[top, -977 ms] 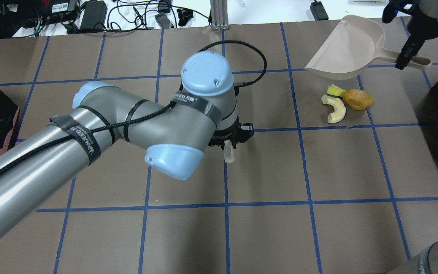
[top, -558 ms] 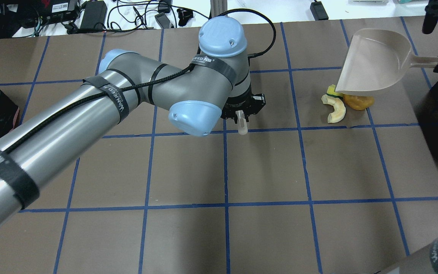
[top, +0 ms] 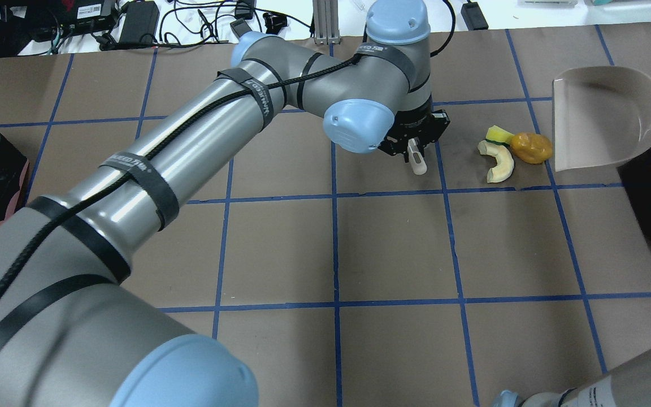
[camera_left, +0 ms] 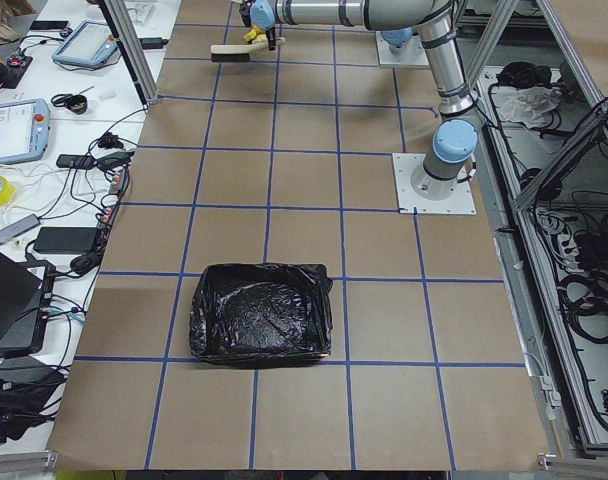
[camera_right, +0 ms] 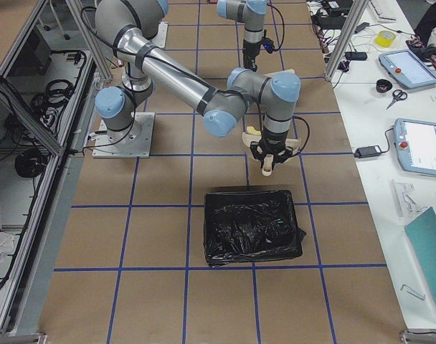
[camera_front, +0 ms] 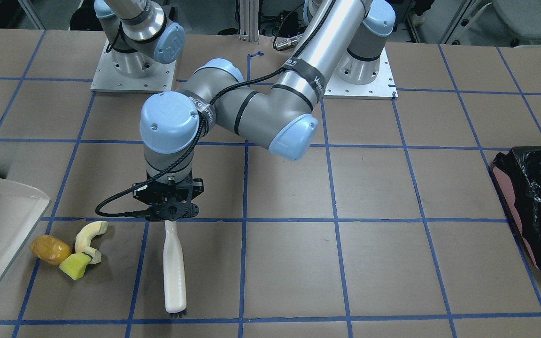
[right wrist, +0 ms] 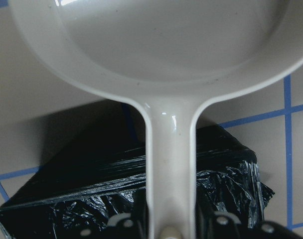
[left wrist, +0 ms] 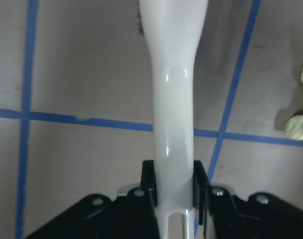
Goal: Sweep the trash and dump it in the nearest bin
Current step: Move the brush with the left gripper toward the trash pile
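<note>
Where the left wrist view looks down its own fingers, the left gripper has its jaws closed tight on the white handle of the brush, no gap either side. Overhead only a stub of handle pokes out under the wrist. Front-facing view gives the full brush: handle running toward lower frame, dark bristles at the tip just above a blue tape line, cannot tell if they touch the table. Right gripper shows clearly only in its own wrist view: jaws narrow, pinching the handle of the dustpan, black-bagged bin directly under that handle. Overhead the bin is just a dark sliver at right edge, and the dustpan sits upper right with its open lip facing frame left. Trash is clustered on the table between brush and dustpan: orange-brown lump just beside the lip, pale peel piece curved left of it, sponge block above, touching the peel. Front-facing view has the cluster lower left. Pink bin with black bag at right edge there, well apart from the trash
</note>
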You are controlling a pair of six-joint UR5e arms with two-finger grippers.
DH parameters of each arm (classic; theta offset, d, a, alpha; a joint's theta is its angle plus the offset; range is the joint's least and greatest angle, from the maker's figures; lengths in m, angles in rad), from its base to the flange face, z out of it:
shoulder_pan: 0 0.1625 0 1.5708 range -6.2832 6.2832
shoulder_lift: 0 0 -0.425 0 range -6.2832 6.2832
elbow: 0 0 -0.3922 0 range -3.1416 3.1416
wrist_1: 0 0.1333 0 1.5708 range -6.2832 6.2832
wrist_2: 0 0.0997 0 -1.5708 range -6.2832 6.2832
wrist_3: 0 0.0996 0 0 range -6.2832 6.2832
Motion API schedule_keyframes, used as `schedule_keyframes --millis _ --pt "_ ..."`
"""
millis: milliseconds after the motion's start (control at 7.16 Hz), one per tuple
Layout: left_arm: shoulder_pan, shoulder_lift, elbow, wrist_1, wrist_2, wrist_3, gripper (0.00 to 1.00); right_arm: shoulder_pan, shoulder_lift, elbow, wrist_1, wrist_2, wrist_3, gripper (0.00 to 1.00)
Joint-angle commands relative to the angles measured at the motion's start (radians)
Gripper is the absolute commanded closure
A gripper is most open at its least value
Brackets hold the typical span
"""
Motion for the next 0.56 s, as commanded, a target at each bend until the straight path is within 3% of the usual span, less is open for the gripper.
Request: schedule_keyframes --millis 0,419 --pt "-0.056 -0.099 0.100 0.005 -0.019 -0.105 1.00 -0.007 0.050 0.013 -0.108 -0.075 -0.018 1.00" --pt "-0.108 -0.139 0.124 0.031 -0.024 -0.198 1.00 -0.007 0.059 0.048 -0.104 -0.104 0.075 1.00"
